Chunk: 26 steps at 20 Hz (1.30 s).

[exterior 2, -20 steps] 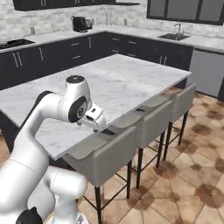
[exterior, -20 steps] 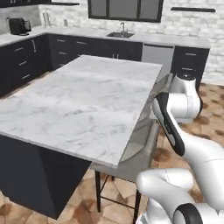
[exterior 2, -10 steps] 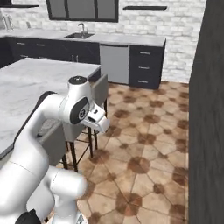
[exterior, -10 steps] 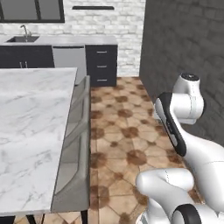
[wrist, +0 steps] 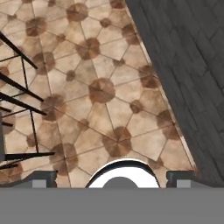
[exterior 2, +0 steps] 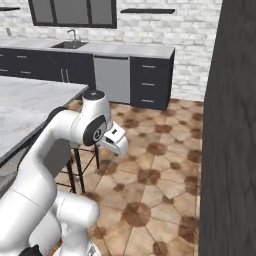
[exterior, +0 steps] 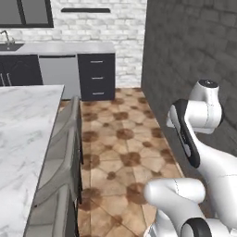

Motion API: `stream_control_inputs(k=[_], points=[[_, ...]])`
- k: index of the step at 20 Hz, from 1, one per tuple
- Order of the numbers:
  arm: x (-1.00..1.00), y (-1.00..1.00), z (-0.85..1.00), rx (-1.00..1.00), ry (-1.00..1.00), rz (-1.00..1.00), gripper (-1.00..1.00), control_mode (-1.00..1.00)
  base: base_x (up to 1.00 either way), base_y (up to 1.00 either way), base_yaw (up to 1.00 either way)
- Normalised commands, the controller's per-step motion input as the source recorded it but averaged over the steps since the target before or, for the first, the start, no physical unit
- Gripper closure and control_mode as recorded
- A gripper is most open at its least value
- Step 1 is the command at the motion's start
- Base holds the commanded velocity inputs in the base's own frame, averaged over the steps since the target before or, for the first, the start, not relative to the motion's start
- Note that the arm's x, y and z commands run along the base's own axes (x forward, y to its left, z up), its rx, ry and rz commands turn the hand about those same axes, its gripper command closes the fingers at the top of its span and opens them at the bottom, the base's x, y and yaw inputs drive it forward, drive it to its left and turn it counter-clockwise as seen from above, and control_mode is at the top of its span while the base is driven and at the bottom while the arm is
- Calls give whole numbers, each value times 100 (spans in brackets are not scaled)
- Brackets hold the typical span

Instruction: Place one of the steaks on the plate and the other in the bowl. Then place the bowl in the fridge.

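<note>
My gripper is open, with nothing between its fingertips. It hangs over brown tiled floor. From the right base view the gripper sits tucked close to the arm and points down at the floor. A tall dark charcoal face with a brick-like texture rises on the right and runs along the right side of the hand view. I cannot tell whether it is the fridge. The steaks, the plate and the bowl are out of view.
The marble island lies to the left, with grey stools along its edge and their dark legs near the hand. At the back wall are a counter with a sink, a dishwasher and dark drawers. Open floor lies ahead.
The whole picture has swung from the island toward the floor and the dark face, so the base has turned right. The arm keeps its folded pose and the gripper stays open.
</note>
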Motion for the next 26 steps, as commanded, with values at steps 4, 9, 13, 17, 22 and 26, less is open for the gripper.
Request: stream_control_inputs(k=[4, 9, 13, 17, 22, 26], points=[[0, 0, 0, 0, 0, 0, -100, 100, 100, -84, 28], [0, 0, 0, 0, 0, 0, -100, 100, 100, -8, 10], [0, 0, 0, 0, 0, 0, -100, 100, 100, -1, 7], [0, 0, 0, 0, 0, 0, -100, 100, 100, -2, 21], [0, 0, 0, 0, 0, 0, -100, 100, 100, -10, 33], [0, 0, 0, 0, 0, 0, -100, 100, 100, 0, 56]])
